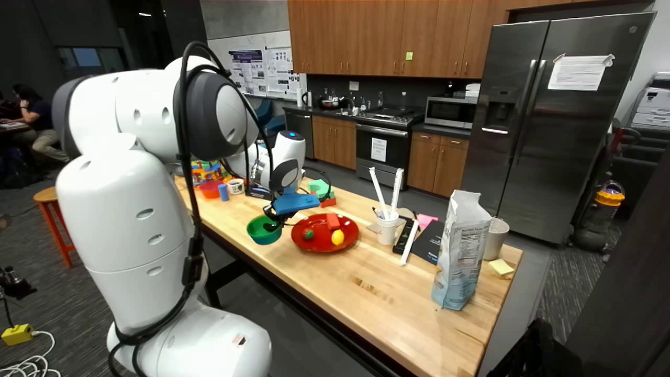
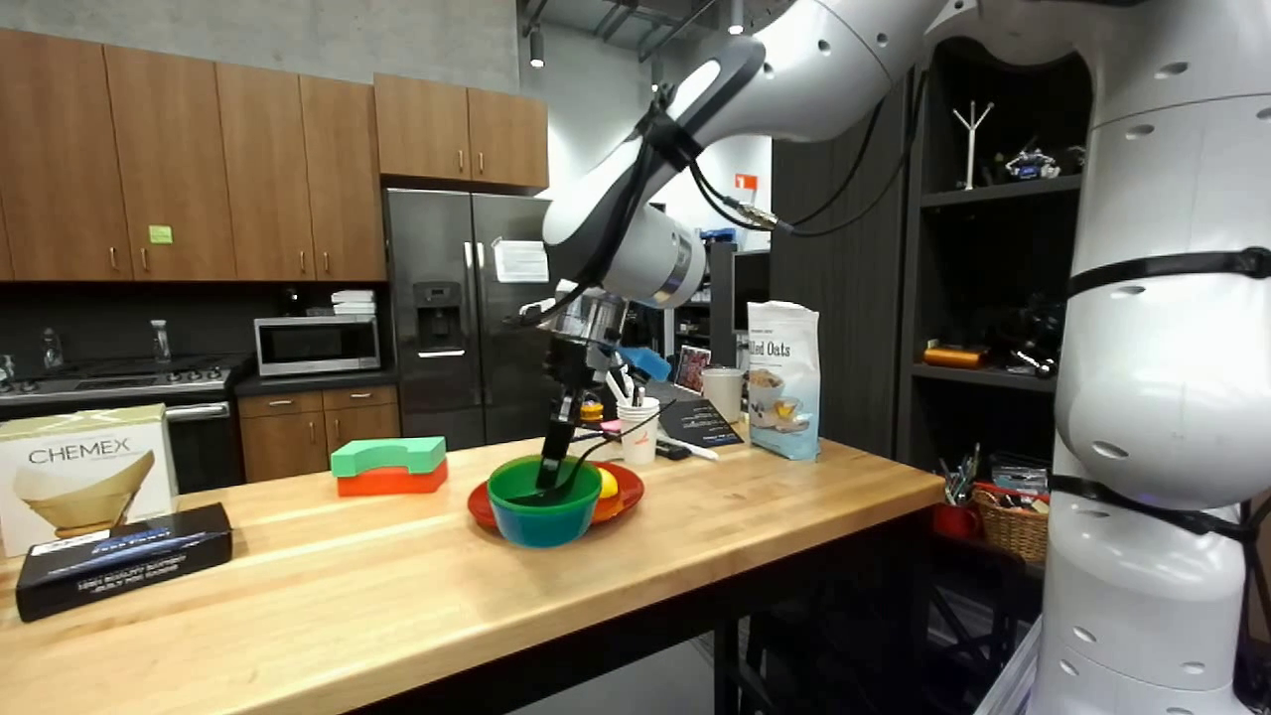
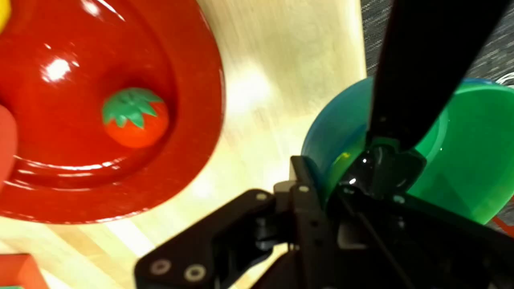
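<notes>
The bowls (image 2: 544, 520) are green and blue, the plate (image 3: 196, 112) plain red.

Smooth, shiny plastic green bowl (image 3: 474, 156), high-gloss red plate (image 3: 196, 140), smooth plastic-looking tomato (image 3: 136, 118), pale satin-finished wooden counter (image 2: 397, 581), creased paper-like oats bag (image 2: 784, 382) at the right, wood-grain cabinets (image 1: 366, 39) at the far side, dark metal fridge (image 1: 560, 141) with soft sheen

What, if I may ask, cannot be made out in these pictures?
Green bowl: part of its inside, behind the dark object, wrist view.
Dark object: one end, past the top edge, same view.
Lemon: mostly past the left edge, wrist view.
Black box: small print, blurred, in an exterior view.
Fridge paper: text, too small in both exterior views.
</notes>
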You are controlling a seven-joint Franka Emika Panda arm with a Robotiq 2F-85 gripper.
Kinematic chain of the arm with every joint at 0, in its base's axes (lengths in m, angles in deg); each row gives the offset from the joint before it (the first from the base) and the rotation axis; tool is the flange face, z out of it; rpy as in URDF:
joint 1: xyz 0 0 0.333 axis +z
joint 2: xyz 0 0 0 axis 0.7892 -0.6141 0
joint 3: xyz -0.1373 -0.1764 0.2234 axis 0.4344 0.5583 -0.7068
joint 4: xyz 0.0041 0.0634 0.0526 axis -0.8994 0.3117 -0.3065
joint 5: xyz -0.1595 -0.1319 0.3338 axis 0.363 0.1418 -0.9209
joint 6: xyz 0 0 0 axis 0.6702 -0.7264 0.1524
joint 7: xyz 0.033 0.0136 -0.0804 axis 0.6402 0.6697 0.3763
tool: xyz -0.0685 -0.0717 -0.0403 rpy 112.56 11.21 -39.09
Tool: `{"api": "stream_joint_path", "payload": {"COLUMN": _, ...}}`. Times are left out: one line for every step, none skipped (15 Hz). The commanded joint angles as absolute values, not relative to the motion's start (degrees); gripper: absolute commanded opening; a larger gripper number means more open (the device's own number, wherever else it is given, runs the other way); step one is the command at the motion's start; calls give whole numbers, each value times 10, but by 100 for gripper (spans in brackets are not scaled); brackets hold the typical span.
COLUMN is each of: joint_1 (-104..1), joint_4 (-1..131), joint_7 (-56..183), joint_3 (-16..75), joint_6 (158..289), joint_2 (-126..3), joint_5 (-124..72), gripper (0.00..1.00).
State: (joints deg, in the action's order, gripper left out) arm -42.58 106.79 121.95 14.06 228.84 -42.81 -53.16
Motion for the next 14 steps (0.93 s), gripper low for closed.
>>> {"api": "stream_joint_path", "payload": {"joint_1": -387, "joint_4": 1060, "joint_7": 1244, "joint_3": 121, "joint_6": 2313, "joint_2": -453, "joint_5": -549, "gripper": 2}}
{"api": "stream_joint_path", "payload": {"joint_1": -378, "joint_4": 1058, "joint_7": 1246, "joint_3": 114, "joint_6": 2318, "joint_2": -463, "joint_5": -551, "gripper": 2}}
{"api": "stream_joint_path", "payload": {"joint_1": -372, "joint_4": 1056, "joint_7": 1249, "joint_3": 108, "joint_6": 2322, "joint_2": -472, "joint_5": -553, "gripper": 2}}
{"api": "stream_joint_path", "payload": {"joint_1": -367, "joint_4": 1054, "joint_7": 1251, "joint_3": 101, "joint_6": 2326, "joint_2": -484, "joint_5": -556, "gripper": 2}}
{"api": "stream_joint_path", "payload": {"joint_1": -364, "joint_4": 1054, "joint_7": 1251, "joint_3": 94, "joint_6": 2330, "joint_2": -493, "joint_5": -557, "gripper": 2}}
{"api": "stream_joint_path", "payload": {"joint_1": -363, "joint_4": 1054, "joint_7": 1252, "joint_3": 87, "joint_6": 2334, "joint_2": -502, "joint_5": -556, "gripper": 2}}
{"api": "stream_joint_path", "payload": {"joint_1": -362, "joint_4": 1054, "joint_7": 1247, "joint_3": 81, "joint_6": 2339, "joint_2": -511, "joint_5": -550, "gripper": 2}}
{"api": "stream_joint_path", "payload": {"joint_1": -363, "joint_4": 1052, "joint_7": 1243, "joint_3": 75, "joint_6": 2342, "joint_2": -518, "joint_5": -546, "gripper": 2}}
{"api": "stream_joint_path", "payload": {"joint_1": -363, "joint_4": 1049, "joint_7": 1238, "joint_3": 69, "joint_6": 2344, "joint_2": -525, "joint_5": -540, "gripper": 2}}
{"api": "stream_joint_path", "payload": {"joint_1": -364, "joint_4": 1048, "joint_7": 1233, "joint_3": 64, "joint_6": 2346, "joint_2": -528, "joint_5": -534, "gripper": 2}}
{"api": "stream_joint_path", "payload": {"joint_1": -362, "joint_4": 1049, "joint_7": 1220, "joint_3": 61, "joint_6": 2348, "joint_2": -529, "joint_5": -519, "gripper": 2}}
{"api": "stream_joint_path", "payload": {"joint_1": -406, "joint_4": 998, "joint_7": 1264, "joint_3": 91, "joint_6": 2257, "joint_2": -519, "joint_5": -498, "gripper": 2}}
{"api": "stream_joint_path", "payload": {"joint_1": -408, "joint_4": 990, "joint_7": 1253, "joint_3": 95, "joint_6": 2246, "joint_2": -518, "joint_5": -479, "gripper": 2}}
{"api": "stream_joint_path", "payload": {"joint_1": -416, "joint_4": 965, "joint_7": 1249, "joint_3": 105, "joint_6": 2219, "joint_2": -521, "joint_5": -459, "gripper": 2}}
